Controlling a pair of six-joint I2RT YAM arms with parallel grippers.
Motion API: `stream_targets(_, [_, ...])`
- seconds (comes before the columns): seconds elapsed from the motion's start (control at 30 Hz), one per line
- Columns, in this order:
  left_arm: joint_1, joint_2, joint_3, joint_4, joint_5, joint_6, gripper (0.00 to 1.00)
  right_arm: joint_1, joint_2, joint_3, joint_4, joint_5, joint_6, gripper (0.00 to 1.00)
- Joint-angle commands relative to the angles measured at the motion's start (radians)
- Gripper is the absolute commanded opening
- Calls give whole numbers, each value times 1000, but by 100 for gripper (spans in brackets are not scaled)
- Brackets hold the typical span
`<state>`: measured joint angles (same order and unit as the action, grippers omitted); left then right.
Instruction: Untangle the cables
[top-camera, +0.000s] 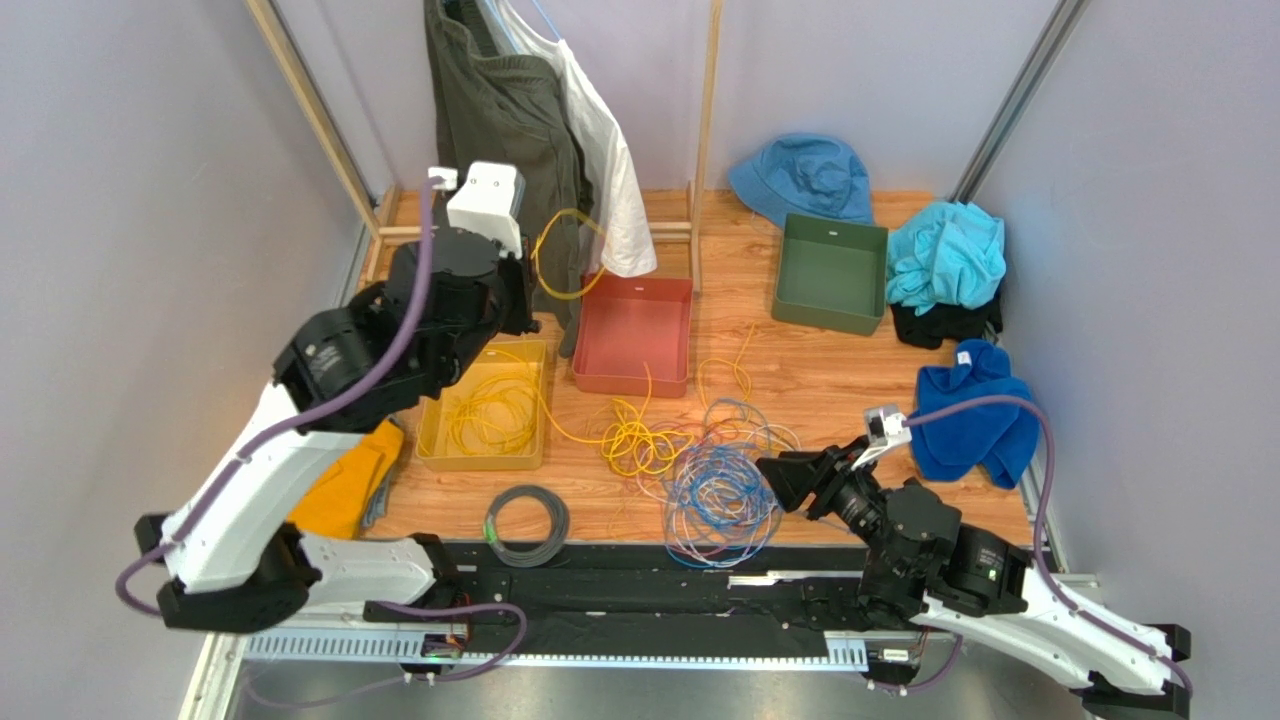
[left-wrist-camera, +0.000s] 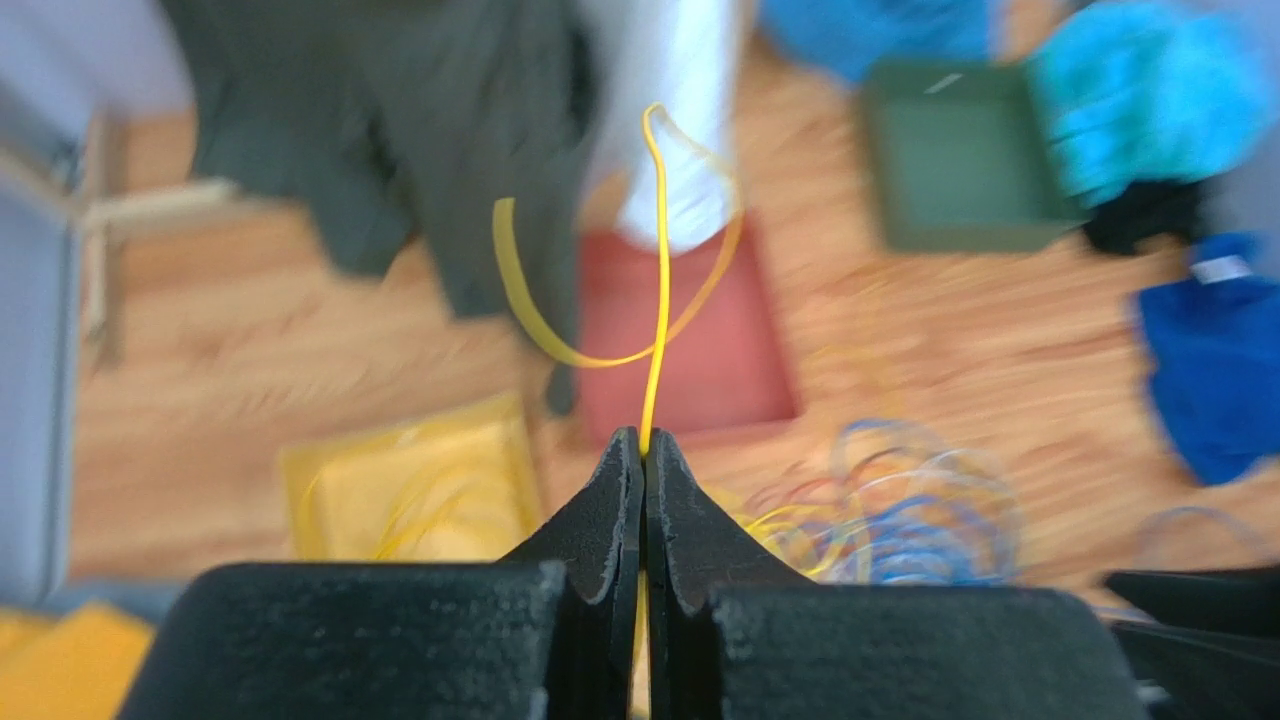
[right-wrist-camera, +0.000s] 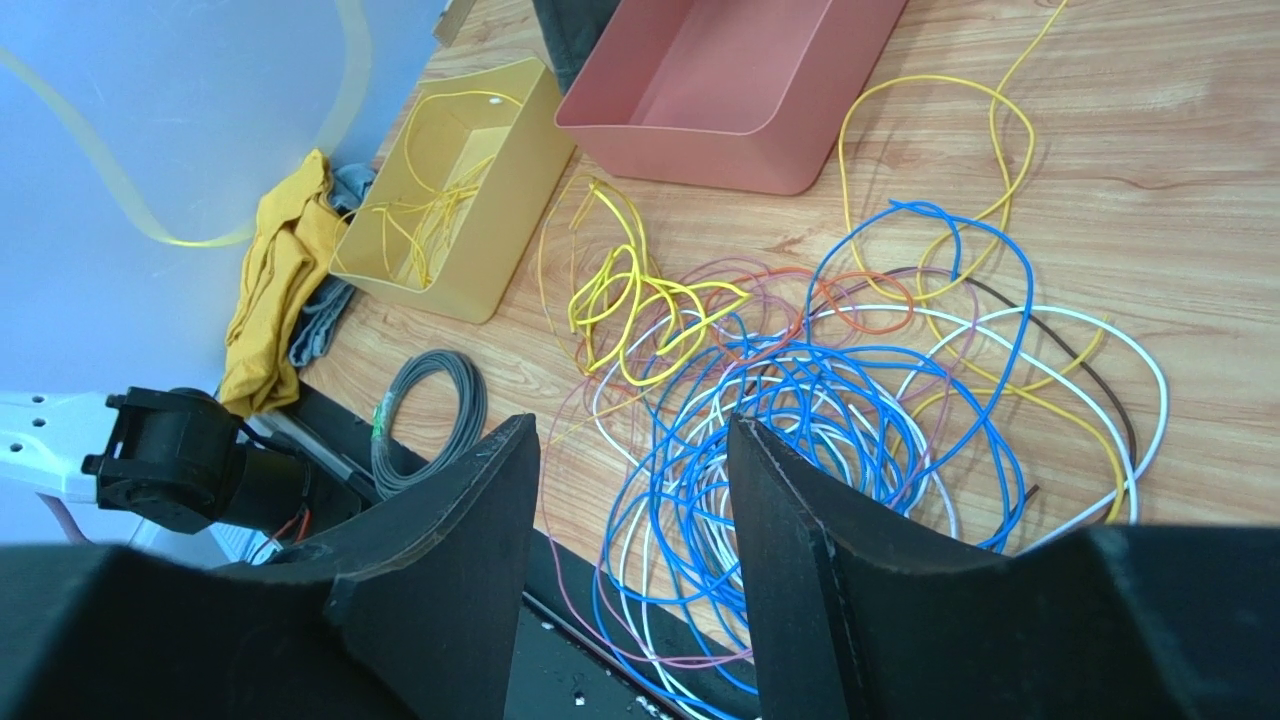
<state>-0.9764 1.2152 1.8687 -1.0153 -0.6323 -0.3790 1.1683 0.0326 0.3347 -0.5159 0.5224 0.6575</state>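
A tangle of blue, white, yellow and pink cables (top-camera: 718, 488) lies on the wooden table near its front edge; it takes up the middle and right part of the right wrist view (right-wrist-camera: 842, 390). My left gripper (left-wrist-camera: 645, 443) is raised high above the yellow bin and is shut on a yellow cable (left-wrist-camera: 657, 300), which loops upward past the fingertips; the loop shows in the top view (top-camera: 559, 255). My right gripper (right-wrist-camera: 631, 428) is open and empty, hovering just to the right of the tangle (top-camera: 789, 477). A clump of yellow cable (right-wrist-camera: 631, 293) lies left of the blue loops.
A yellow bin (top-camera: 484, 408) holds yellow cables. A red bin (top-camera: 634, 333) and a green bin (top-camera: 830, 272) stand behind. A grey coiled cable (top-camera: 526, 524) lies at the front edge. Clothes hang on a rack (top-camera: 519, 105); blue cloths (top-camera: 977, 413) lie right.
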Motion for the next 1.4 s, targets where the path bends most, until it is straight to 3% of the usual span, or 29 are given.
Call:
stream_targets(0.0, [256, -150, -299, 45, 172, -78, 0, 2, -17, 41, -18, -4, -1, 53])
stream_targets(0.1, [419, -203, -407, 75, 264, -74, 0, 2, -16, 43, -10, -19, -1, 53])
stream_targets(0.27, [542, -191, -431, 98, 329, -54, 0, 2, -10, 44, 5, -10, -13, 53])
stream_targets(0.5, [625, -151, -447, 112, 355, -23, 0, 2, -13, 33, 4, 2, -19, 53])
stream_targets(0.93, [804, -132, -680, 218, 434, -11, 0, 2, -25, 20, -22, 13, -13, 53])
stream_targets(1.37, [867, -183, -660, 175, 413, 20, 0, 2, -16, 9, 13, 18, -27, 53])
